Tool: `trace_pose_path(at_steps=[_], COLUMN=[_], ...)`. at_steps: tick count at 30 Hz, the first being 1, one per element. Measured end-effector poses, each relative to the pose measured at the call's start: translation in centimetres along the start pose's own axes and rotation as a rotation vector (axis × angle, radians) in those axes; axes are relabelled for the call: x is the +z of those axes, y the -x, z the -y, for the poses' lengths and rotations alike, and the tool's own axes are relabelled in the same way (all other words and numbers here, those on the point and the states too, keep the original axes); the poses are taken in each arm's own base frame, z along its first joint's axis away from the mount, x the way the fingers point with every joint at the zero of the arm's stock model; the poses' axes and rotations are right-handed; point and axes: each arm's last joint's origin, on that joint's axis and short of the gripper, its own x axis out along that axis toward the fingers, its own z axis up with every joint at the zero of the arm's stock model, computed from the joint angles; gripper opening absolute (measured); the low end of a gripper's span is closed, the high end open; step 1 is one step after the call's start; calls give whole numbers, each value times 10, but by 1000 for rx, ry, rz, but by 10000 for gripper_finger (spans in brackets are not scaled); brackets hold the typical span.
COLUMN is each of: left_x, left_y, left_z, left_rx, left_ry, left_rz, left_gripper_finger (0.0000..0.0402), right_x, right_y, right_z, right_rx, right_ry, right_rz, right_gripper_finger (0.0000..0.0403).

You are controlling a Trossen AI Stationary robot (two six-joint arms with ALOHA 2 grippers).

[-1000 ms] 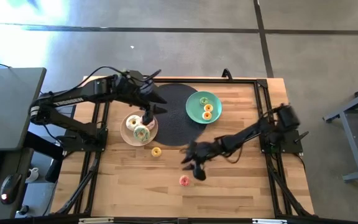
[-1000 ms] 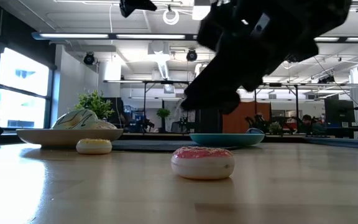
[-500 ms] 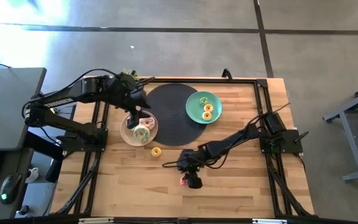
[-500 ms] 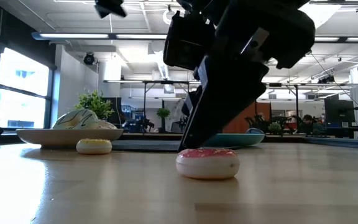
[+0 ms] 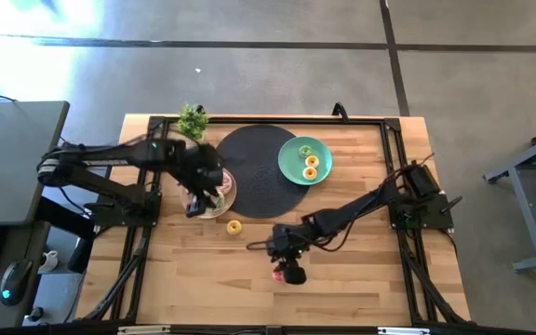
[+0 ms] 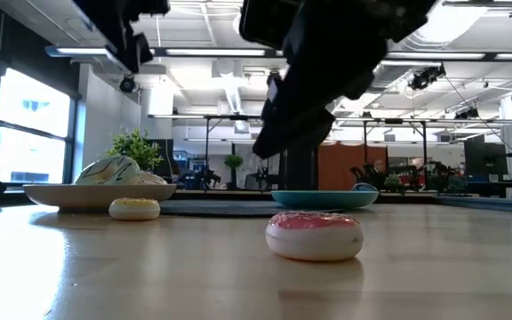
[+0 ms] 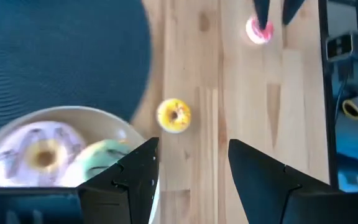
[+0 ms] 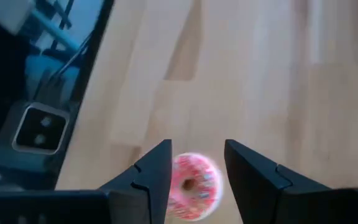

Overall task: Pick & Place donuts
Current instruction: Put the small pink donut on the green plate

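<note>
High view, starting at the left: the left claw (image 5: 198,200) hangs over the near edge of the beige plate (image 5: 228,194), fingers spread and empty, and its wrist camera shows a lavender-frosted donut (image 7: 37,151) and a green-frosted donut (image 7: 102,159) lying on that plate. Just off the plate, on the bare desk (image 5: 361,279), sits the small yellow donut (image 5: 234,226). Moving right, here's the action: the right claw (image 5: 289,265) is poised directly above the pink donut (image 5: 277,272), which lies flat on the wood toward the desk's front. From the right wrist camera the pink donut (image 8: 193,179) sits squarely between the two parted fingers, hole facing up, not yet gripped. A ring has no long axis, so any approach angle should do; this arm is plainly the nearer. Far right, the teal plate (image 5: 291,160) carries more small donuts.
</note>
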Motion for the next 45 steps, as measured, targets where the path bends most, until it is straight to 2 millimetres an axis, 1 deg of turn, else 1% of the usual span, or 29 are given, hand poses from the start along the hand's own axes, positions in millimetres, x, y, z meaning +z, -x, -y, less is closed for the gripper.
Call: trace_pose_path(at_steps=[4, 6, 9, 13, 16, 20, 26, 28, 31, 34, 37, 39, 42, 45], left_x=[-14, -20, -25, -27, -27, -28, -28, -28, -28, -28, -28, -27, -27, -26], left_y=[-30, -40, -49, -53, -54, -54, -54, -54, -54, -54, -54, -54, -54, -54], left_z=[7, 10, 15, 20, 23, 25, 25, 25, 25, 24, 24, 25, 25, 25], left_rx=[-43, -57, -66, -35, -35, -33, -31, -31, -23, -17, -16, -17, -18, -19], left_ry=[-53, -76, -93, -88, -83, -54, -53, -60, -63, -66, -65, -59, -59, -59], left_rz=[-34, -46, -43, -45, -47, -51, -51, -51, -49, -47, -46, -45, -39, -30], left_gripper_finger=[191, 191, 191, 191, 191, 191, 191, 191, 191, 191, 191, 191, 191, 191], right_x=[-16, -26, -31, -31, -32, -37, -43, -42, -36, -22, -6, -2, 3, 6], right_y=[-10, -16, -19, -19, -19, -21, -22, -22, -20, -8, 18, 38, 73, 106], right_z=[-9, -8, -7, -1, 2, 0, -2, -3, -6, -9, -5, 4, 23, 51], right_rx=[8, -15, -58, -99, -98, -99, -106, -95, -73, -65, -118, -226, -450, -723], right_ry=[63, 62, 24, -56, -67, -51, -81, -89, -87, -76, -69, -84, -93, -85], right_rz=[-71, -104, -93, -48, -33, -43, -54, -50, -32, -10, -17, -45, -53, -57], right_gripper_finger=[144, 144, 144, 144, 135, 100, 17, 8, 17, 11, 5, 9, 12, 6])
